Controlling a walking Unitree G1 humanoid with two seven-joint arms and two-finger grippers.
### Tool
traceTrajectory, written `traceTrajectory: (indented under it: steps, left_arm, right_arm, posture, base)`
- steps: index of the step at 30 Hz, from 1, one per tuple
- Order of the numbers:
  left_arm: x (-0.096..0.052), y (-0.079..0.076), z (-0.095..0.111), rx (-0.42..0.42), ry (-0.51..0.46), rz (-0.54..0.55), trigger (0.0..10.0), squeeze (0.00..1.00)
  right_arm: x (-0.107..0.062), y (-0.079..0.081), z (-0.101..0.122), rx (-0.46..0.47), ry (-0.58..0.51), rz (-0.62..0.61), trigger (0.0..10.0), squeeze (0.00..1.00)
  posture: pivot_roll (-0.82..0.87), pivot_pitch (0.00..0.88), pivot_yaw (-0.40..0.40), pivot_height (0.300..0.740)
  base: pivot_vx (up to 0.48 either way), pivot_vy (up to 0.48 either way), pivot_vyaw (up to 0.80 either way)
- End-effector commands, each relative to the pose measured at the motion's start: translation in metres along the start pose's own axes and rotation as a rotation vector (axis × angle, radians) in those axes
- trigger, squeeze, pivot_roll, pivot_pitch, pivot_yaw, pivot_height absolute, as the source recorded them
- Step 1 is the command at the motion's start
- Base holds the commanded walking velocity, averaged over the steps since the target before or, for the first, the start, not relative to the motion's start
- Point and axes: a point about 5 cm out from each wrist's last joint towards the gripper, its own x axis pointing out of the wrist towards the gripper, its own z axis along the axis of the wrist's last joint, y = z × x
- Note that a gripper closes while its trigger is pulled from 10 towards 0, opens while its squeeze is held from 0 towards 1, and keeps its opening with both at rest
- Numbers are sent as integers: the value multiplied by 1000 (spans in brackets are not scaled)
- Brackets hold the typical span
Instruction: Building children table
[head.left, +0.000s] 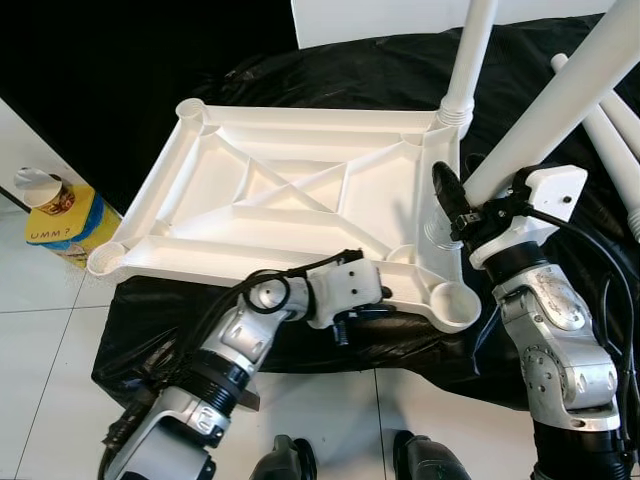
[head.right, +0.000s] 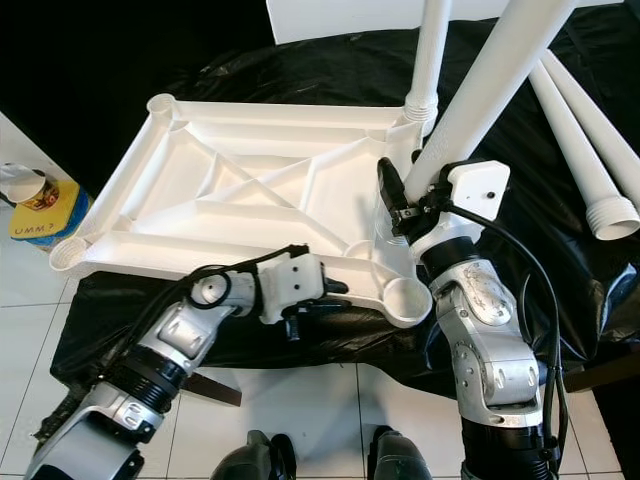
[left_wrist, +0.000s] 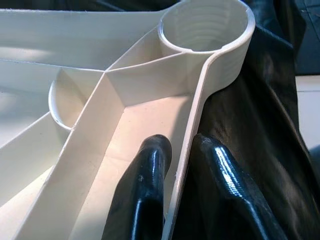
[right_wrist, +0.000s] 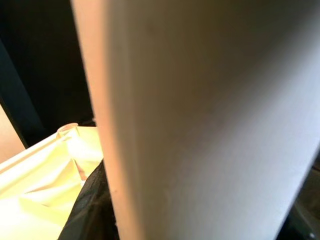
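Black sheet (head.left: 330, 70) spread over a low support, hanging down to the white tiled floor (head.left: 40, 350) at its near edge.

On the sheet, white plastic tabletop (head.left: 300, 200) lying upside down, ribbed underside up, a round threaded socket at each corner. Near right socket (head.left: 457, 298) open at the sheet's near edge; near left socket (head.left: 105, 262) jutting past the sheet's left edge.

White leg (head.left: 468, 60) standing upright in the far right socket of the tabletop.

Second white leg (head.left: 560, 95) held slanted above the tabletop's right edge, lower end beside the near right socket, upper end leaning off to the far right. Contact with the tabletop not clear.

Two more loose legs (head.right: 585, 130) lying side by side on the sheet near its right edge, threaded ends toward the near side.

Right gripper (head.left: 470, 205) closed around the slanted leg close to its lower end, one black finger (head.left: 448, 190) pressed along the leg's left side.

Left gripper (left_wrist: 175, 175) at the tabletop's near edge, just left of the near right socket, narrowly pinching the thin outer rim: one finger inside the rim, the other outside against the sheet.

Yellow and blue bag (head.left: 62, 222) on the floor beyond the sheet's left edge, with a small white-lidded cup (head.left: 38, 187) at its top.
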Motion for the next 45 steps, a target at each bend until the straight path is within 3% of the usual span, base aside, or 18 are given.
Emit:
traceTrajectory:
  steps: [1, 6, 7, 13, 14, 20, 28, 29, 31, 32, 33, 34, 35, 40, 41, 42, 43, 45]
  left_arm:
    - [4, 14, 5, 14, -7, 277, 0, 0]
    - [0, 19, -1, 28, 36, 321, 431, 0]
    - [-6, 24, -9, 28, 88, 358, 1373, 0]
    - [-17, 29, -22, 20, 167, 388, 667, 0]
    - [-22, 32, -26, 5, 190, 418, 0, 0]
    - [-45, 47, -43, -66, 304, 578, 0, 0]
    - [-46, 51, -43, -97, 303, 634, 157, 0]
    - [-40, 47, -39, -107, 269, 603, 4784, 0]
    - [-40, 47, -39, -107, 269, 603, 4784, 0]
    - [-35, 44, -35, -121, 243, 577, 10000, 0]
    - [-35, 44, -35, -121, 243, 577, 10000, 0]
    - [-30, 40, -31, -141, 202, 548, 10000, 337]
    - [-27, 38, -28, -173, 164, 537, 10000, 1000]
    - [-25, 37, -24, -193, 133, 523, 10000, 1000]
    - [-21, 33, -16, -187, 71, 489, 10000, 859]
    - [-21, 33, -16, -187, 71, 489, 10000, 859]
    - [-18, 30, -7, -189, 10, 454, 10000, 0]
    - [-17, 27, 5, -198, -72, 422, 10000, 0]
  right_arm:
    - [1, 4, 1, 6, -19, 6, 10000, 0]
    - [2, 4, 1, 7, -20, 2, 10000, 0]
    - [2, 4, 0, 9, -22, -2, 10000, 0]
    - [3, 5, 0, 14, -22, 3, 10000, 0]
    - [3, 5, 0, 15, -23, 6, 10000, 0]
    - [5, 7, 0, 20, -28, 13, 10000, 0]
    - [7, 7, -1, 22, -30, 19, 10000, 0]
    - [7, 8, -1, 22, -31, 20, 10000, 0]
    - [7, 8, -1, 22, -31, 20, 10000, 0]
    - [8, 8, -1, 22, -33, 21, 10000, 0]
    - [8, 8, -1, 22, -33, 21, 10000, 0]
    - [8, 7, -1, 22, -34, 19, 10000, 0]
    - [8, 7, -2, 21, -34, 17, 10000, 0]
    - [8, 7, -2, 19, -35, 15, 10000, 0]
    - [8, 7, -3, 16, -35, 10, 10000, 0]
    - [8, 7, -3, 16, -35, 10, 10000, 0]
    - [8, 6, -4, 14, -33, 4, 10000, 0]
    - [8, 5, -6, 11, -25, -8, 10000, 0]
  posture:
    - [-48, 175, 101, 740]
    - [-49, 173, 101, 740]
    - [-47, 171, 98, 740]
    - [-45, 167, 99, 740]
    - [-44, 163, 99, 740]
    - [-42, 153, 97, 740]
    - [-41, 145, 94, 740]
    - [-42, 144, 94, 740]
    - [-42, 144, 94, 740]
    - [-41, 143, 95, 740]
    - [-41, 143, 95, 740]
    - [-42, 141, 96, 740]
    - [-42, 140, 97, 740]
    - [-41, 139, 98, 740]
    - [-39, 139, 99, 740]
    - [-39, 139, 99, 740]
    - [-37, 140, 98, 740]
    - [-31, 141, 98, 740]
  base:
    - [0, 0, 0]
    - [0, 0, 0]
    - [0, 0, 0]
    - [0, 0, 0]
    - [0, 0, 0]
    - [0, 0, 0]
    - [0, 0, 0]
    - [0, 0, 0]
    - [0, 0, 0]
    - [0, 0, 0]
    - [0, 0, 0]
    - [0, 0, 0]
    - [0, 0, 0]
    - [0, 0, 0]
    - [0, 0, 0]
    - [0, 0, 0]
    - [0, 0, 0]
    - [0, 0, 0]
